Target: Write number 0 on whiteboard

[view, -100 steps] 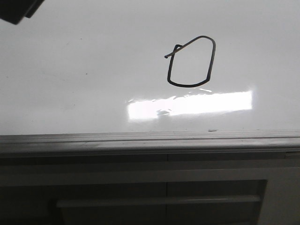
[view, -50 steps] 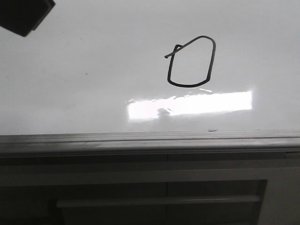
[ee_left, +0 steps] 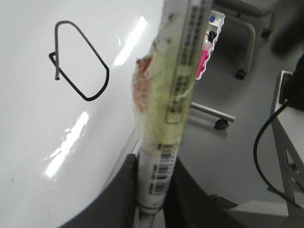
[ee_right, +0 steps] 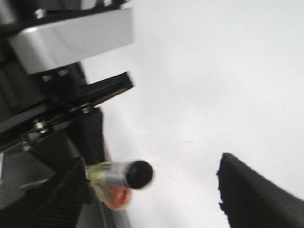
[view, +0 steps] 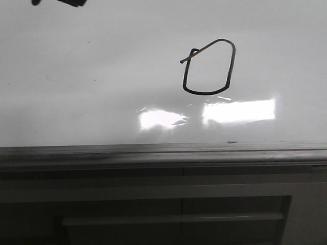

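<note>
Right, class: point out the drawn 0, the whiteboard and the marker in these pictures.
0 [view: 229,66]: front view, on the loop's right stroke.
whiteboard [view: 76,92]: front view, on bare white surface left of the loop.
marker [ee_left: 173,90]: left wrist view, on its labelled barrel.

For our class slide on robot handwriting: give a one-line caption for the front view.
A finished, angular number 0 with a stray tail stands on the glossy whiteboard.

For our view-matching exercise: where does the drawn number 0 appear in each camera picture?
Front view: number 0 right of centre, upper half, above the glare.
Left wrist view: upper left, beside the marker.
Right wrist view: not in it.
Shared landmark: the whiteboard.
</note>
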Robot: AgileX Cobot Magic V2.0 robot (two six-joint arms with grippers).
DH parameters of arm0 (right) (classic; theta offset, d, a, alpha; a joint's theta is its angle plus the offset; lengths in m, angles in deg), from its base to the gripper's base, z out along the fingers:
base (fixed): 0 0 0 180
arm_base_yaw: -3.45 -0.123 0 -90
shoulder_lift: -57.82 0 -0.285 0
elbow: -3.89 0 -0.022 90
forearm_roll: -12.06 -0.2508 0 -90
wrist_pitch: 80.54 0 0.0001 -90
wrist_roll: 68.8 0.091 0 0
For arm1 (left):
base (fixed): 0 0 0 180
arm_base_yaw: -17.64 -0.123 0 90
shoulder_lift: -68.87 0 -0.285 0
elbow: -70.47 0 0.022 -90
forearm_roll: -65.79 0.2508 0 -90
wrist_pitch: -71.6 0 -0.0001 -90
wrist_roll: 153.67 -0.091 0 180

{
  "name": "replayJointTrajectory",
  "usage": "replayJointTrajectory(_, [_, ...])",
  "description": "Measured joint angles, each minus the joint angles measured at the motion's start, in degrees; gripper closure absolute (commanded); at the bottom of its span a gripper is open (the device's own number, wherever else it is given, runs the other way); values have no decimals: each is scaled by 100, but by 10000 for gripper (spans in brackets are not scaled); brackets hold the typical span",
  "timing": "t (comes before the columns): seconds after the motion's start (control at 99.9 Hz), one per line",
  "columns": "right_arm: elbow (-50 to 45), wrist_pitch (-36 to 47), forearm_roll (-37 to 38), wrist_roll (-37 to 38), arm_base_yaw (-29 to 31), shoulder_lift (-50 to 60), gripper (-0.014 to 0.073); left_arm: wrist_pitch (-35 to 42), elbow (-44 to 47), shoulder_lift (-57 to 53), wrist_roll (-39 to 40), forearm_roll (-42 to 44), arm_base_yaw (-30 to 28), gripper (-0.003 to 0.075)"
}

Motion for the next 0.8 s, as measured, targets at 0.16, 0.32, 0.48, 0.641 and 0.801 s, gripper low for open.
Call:
replayJointTrajectory(0.16, [-132,29,-13,124,935,610,494,1217,602,0,692,-170,0,740])
replayJointTrajectory(0.32, [-640,-162,-13,200,1588,1210,662,2965,1280,23,1399,-732,0,740])
replayJointTrajectory(0.48, [-1317,-211,-13,214,1702,1666,662,3921,1486,224,1540,-1326,0,740])
replayJointTrajectory(0.641, [-1681,-200,-26,245,1702,1757,662,4048,1462,714,1567,-1590,0,740])
replayJointTrajectory(0.801, [-1722,-1,-204,253,1702,1757,662,4056,1294,1183,1568,-1951,0,740])
